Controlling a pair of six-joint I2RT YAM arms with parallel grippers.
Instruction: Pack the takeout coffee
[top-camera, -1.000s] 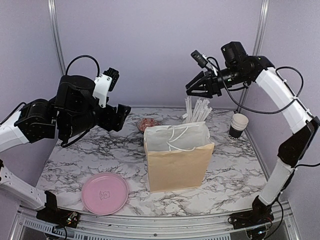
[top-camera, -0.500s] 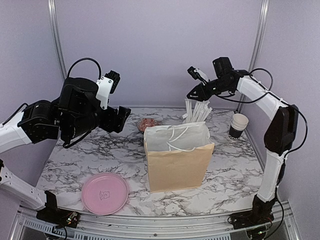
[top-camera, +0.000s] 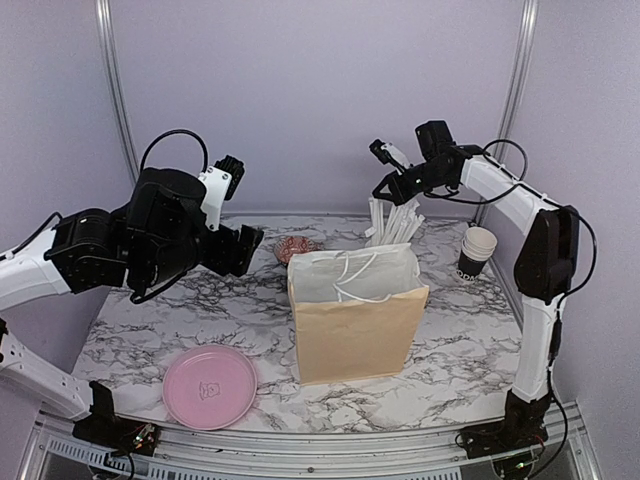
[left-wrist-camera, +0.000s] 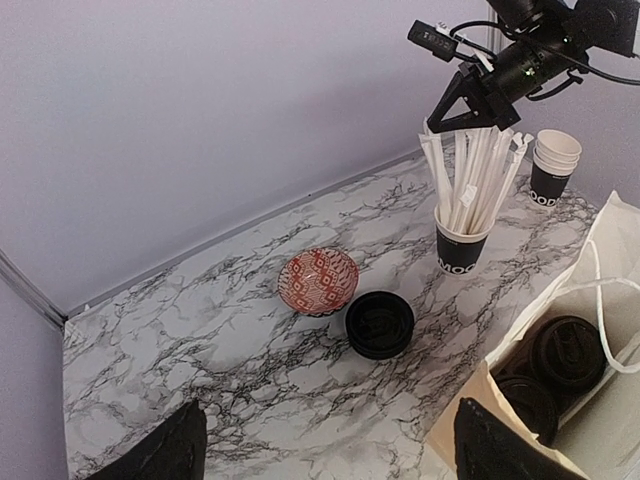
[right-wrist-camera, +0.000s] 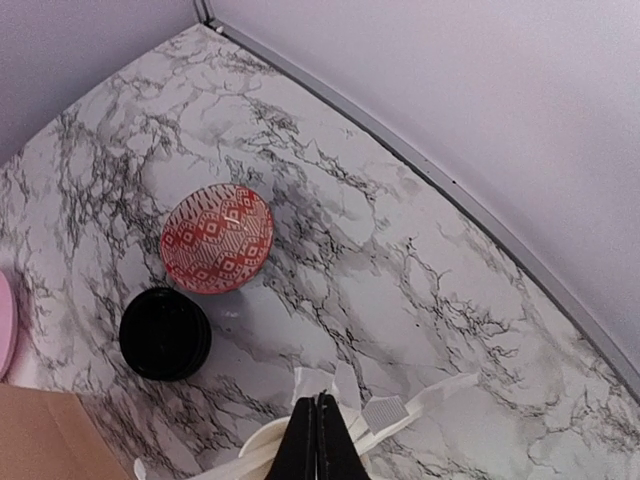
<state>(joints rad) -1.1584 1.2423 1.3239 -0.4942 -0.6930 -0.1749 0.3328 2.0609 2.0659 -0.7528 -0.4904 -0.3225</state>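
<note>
Lidded cups (left-wrist-camera: 566, 348) in the bag (top-camera: 352, 335); we judge the straws (left-wrist-camera: 470, 175) are the step in hand.
Right end effector (right-wrist-camera: 318, 415) clenched over them, left end effector (top-camera: 250, 248) released; next, a straight lift.

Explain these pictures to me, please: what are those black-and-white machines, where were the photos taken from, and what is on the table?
These are two robot arms bolted at the near edge of a marble table. The wide picture comes from a fixed camera above and behind them; the other two come from a camera on each wrist. Each arm ends in a two-finger end effector. The left end effector is open and empty. The right end effector is shut just above a cup of straws; whether it pinches one I cannot tell. On the table stand a paper bag with two lidded cups inside, a pink plate, a red bowl, a pile of spare lids and a stack of empty cups.
</note>
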